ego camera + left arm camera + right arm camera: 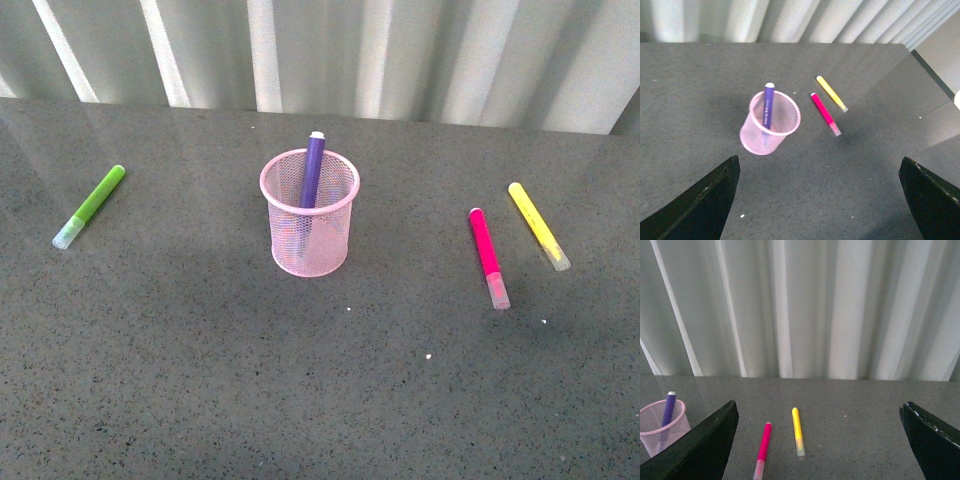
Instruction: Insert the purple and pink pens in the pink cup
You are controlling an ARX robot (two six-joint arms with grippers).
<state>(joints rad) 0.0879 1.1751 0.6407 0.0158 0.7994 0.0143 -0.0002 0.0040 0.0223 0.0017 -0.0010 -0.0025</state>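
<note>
When I pulled the feeds, the purple pen (313,170) stood inside the pink cup (325,245), leaning against the far rim with its top end poking out above it. The cup sat upright near the middle of the grey table (300,390). The pink pen (487,252) lay flat on the table, well to the cup's right, clear cap toward me. A yellow marker (537,224) lay just beside it, further right, not touching. A green marker (92,204) lay flat, well off to the cup's left. The left claw (819,162) was spread wide with nothing in it, raised above the table. The right claw (820,405) was the same, wide and empty. I saw neither arm in the front view.
</note>
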